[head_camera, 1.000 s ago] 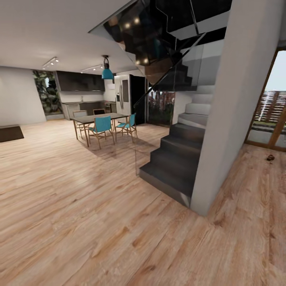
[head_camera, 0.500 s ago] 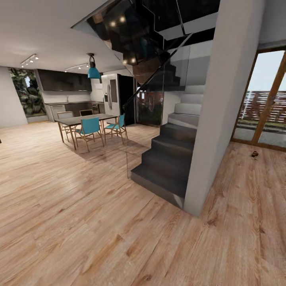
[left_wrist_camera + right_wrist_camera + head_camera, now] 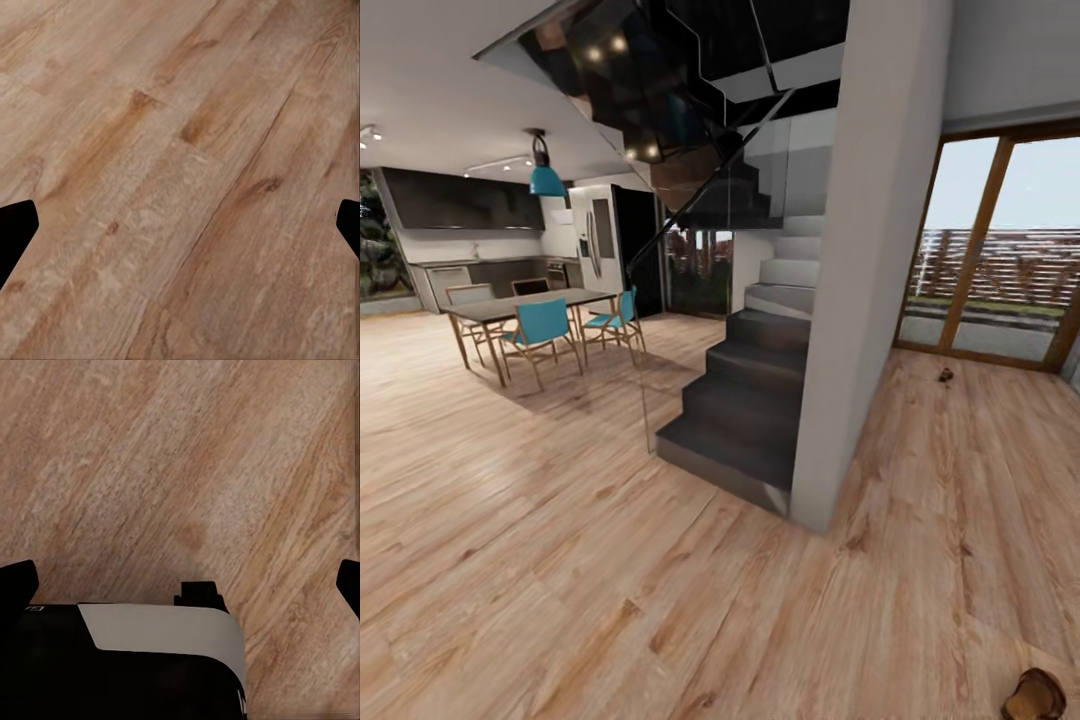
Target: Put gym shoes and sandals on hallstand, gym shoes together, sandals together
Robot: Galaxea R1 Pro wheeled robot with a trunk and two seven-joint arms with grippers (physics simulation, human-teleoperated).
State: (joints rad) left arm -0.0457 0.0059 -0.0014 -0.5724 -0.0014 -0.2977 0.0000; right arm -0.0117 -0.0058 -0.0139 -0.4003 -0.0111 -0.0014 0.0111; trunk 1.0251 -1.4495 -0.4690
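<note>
A dark brown sandal (image 3: pixel 1038 695) with a tan insole lies on the corridor floor (image 3: pixel 920 560) at the near right edge of the head view, partly cut off. Far off by the glass doors, a small dark brown object (image 3: pixel 945 375) rests on the floor; it is too small to tell whether it is the other sandal. The gym shoes and the hallstand are out of view. My left gripper (image 3: pixel 180 225) hangs open over bare wood planks, its black fingertips (image 3: pixel 16 225) wide apart. My right gripper (image 3: pixel 180 585) is open too, above planks and part of my own body (image 3: pixel 150 660).
A white pillar (image 3: pixel 860 300) and a dark staircase (image 3: pixel 740 400) with a glass side panel stand in the middle. To the left are a dining table (image 3: pixel 525 305) with teal chairs and a kitchen behind. Wood-framed glass doors (image 3: pixel 990 260) close the far right.
The camera has turned right, so the whole picture has slid left. The glass doors now show more fully and the near sandal has come into view at the bottom right.
</note>
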